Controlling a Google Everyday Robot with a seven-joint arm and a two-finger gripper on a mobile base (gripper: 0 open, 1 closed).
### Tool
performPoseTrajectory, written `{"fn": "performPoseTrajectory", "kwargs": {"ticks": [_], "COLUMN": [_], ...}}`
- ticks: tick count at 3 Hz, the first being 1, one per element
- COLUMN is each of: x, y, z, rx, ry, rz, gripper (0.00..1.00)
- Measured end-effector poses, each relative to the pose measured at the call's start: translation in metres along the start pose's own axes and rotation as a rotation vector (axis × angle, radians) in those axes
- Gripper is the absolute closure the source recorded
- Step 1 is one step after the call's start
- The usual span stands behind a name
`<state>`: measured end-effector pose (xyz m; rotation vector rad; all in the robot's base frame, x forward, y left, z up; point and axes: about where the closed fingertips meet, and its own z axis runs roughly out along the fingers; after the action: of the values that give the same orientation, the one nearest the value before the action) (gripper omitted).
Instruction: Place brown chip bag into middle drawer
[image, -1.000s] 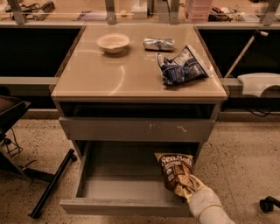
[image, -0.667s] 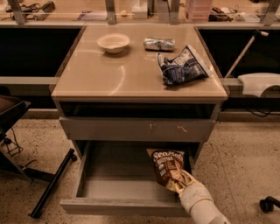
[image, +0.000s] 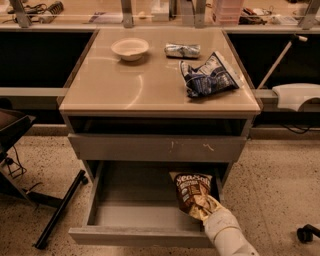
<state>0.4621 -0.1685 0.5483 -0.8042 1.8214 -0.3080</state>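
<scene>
The brown chip bag (image: 193, 192) stands tilted over the right part of the open middle drawer (image: 140, 236), its script lettering facing me. My gripper (image: 206, 206) comes in from the lower right on a white arm (image: 226, 234). It is shut on the bag's lower end, above the drawer's front right corner. The bag hides the fingertips. The drawer's grey floor (image: 135, 197) shows bare to the left of the bag.
Above the open drawer is a closed grey drawer front with pale scratch marks (image: 160, 147). On the tan tabletop (image: 125, 85) lie a white bowl (image: 130, 48), a small silver packet (image: 182, 50) and a blue-and-white chip bag (image: 207, 76). A black chair leg (image: 60, 210) slants at the left.
My gripper has carried the brown chip bag to the left and a little farther in over the open drawer. Nothing on the tabletop has moved.
</scene>
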Motion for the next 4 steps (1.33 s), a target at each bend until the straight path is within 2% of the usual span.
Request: {"fn": "performPoseTrajectory", "kwargs": {"ticks": [1, 2, 3, 4], "x": [0.003, 0.037, 0.08, 0.082], "y": [0.027, 0.045, 0.018, 0.01], "z": [0.023, 0.042, 0.037, 0.03], "rx": [-0.04, -0.098, -0.048, -0.022], "ry": [0.014, 0.034, 0.098, 0.105], "rz": [-0.038, -0.012, 0.003, 0.035], "gripper": [1.0, 1.0, 0.81, 0.58]}}
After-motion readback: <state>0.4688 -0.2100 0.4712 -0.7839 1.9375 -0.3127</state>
